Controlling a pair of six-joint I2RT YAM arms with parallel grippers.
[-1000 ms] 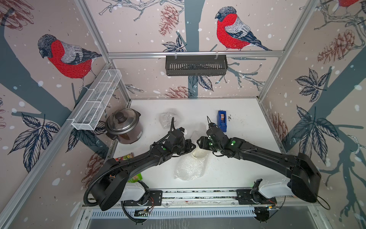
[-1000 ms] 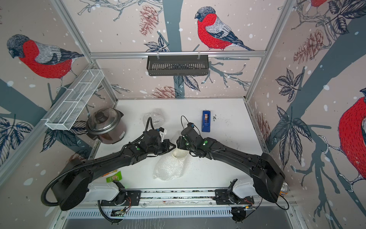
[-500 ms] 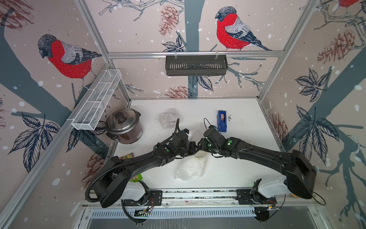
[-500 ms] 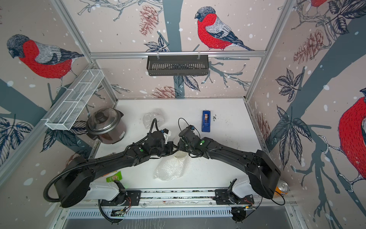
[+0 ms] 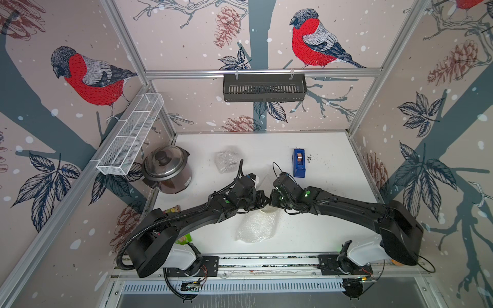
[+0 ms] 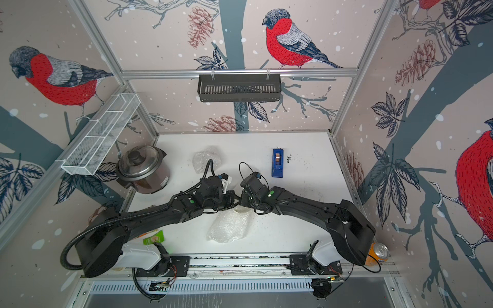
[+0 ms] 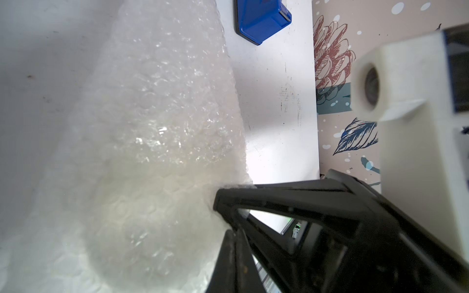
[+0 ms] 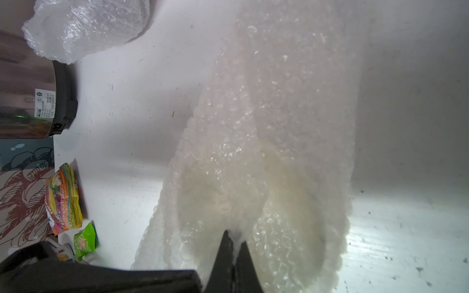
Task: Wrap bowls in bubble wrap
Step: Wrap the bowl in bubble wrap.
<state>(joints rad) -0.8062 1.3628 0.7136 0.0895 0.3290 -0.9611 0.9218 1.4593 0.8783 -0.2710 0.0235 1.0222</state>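
Note:
A sheet of bubble wrap [image 5: 256,226] lies in the middle of the table, its far end drawn up over a cream bowl [image 5: 269,210]. In both top views only the bowl's rim [image 6: 241,210] peeks out under the two wrists. My left gripper [image 5: 262,201] and right gripper [image 5: 272,200] meet tip to tip above it. In the right wrist view my gripper [image 8: 234,238] is shut on a fold of the wrap [image 8: 279,101], with the bowl [image 8: 223,197] dim behind it. In the left wrist view my gripper [image 7: 232,232] has its fingers close together at the wrap's edge [image 7: 165,101].
A second crumpled bubble wrap bundle [image 5: 226,160] lies farther back; its contents do not show. A steel cooker [image 5: 166,170] stands at the left, a blue tape dispenser [image 5: 298,162] at the back right. Snack packets [image 8: 63,200] lie near the left arm's base.
Both grippers have stayed close together over the bowl, the right one moving lower. The right gripper, open before, has shut on the wrap.

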